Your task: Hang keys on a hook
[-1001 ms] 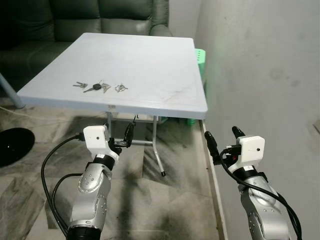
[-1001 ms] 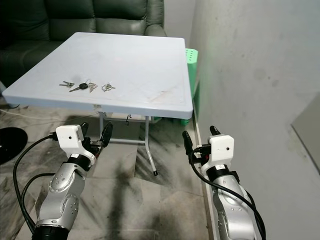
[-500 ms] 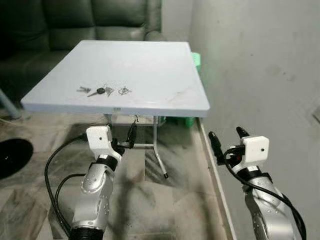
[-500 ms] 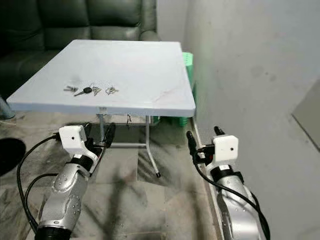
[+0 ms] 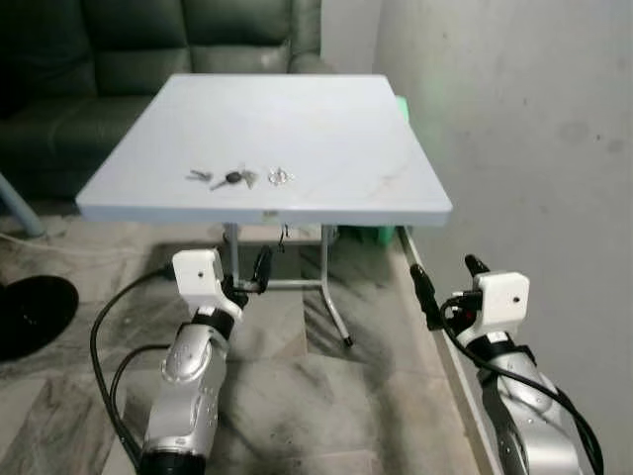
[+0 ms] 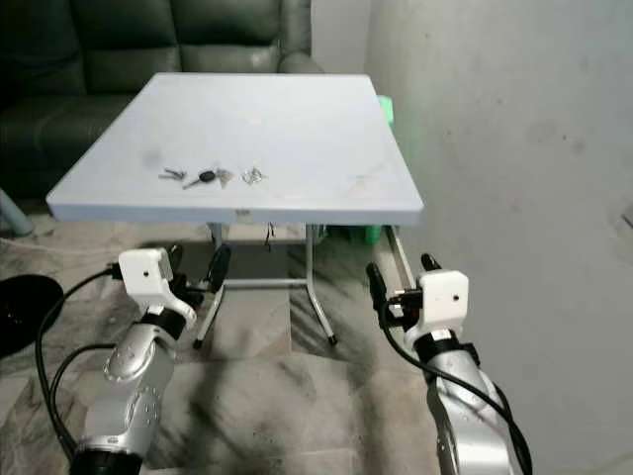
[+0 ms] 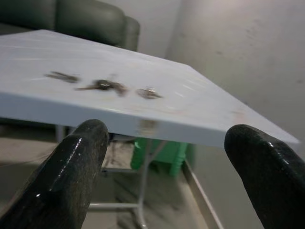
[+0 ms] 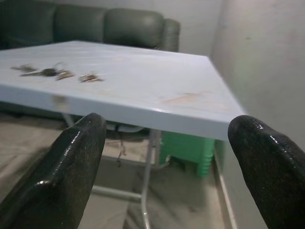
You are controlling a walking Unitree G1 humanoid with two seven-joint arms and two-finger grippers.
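Note:
Three small bunches of keys (image 5: 234,178) lie in a row near the front left of a pale blue folding table (image 5: 316,129). The keys (image 7: 106,86) show on the tabletop in the left wrist view, and the keys (image 8: 57,74) in the right wrist view. My left gripper (image 6: 196,265) is held low before the table's front edge, below the keys, open and empty. My right gripper (image 5: 447,282) hovers low to the right of the table near the wall, also open and empty. No hook is in sight.
A dark green sofa (image 5: 119,40) stands behind the table. A grey wall (image 5: 524,119) runs along the right. A green stool (image 5: 372,235) sits under the table's far right side. A black round object (image 5: 30,312) lies on the marble floor at left. The table's metal legs (image 5: 334,302) stand just ahead.
The whole view has shifted, so the camera moved; the table now sits further right in the picture. The keys stay put on the table. Both grippers remain open and low.

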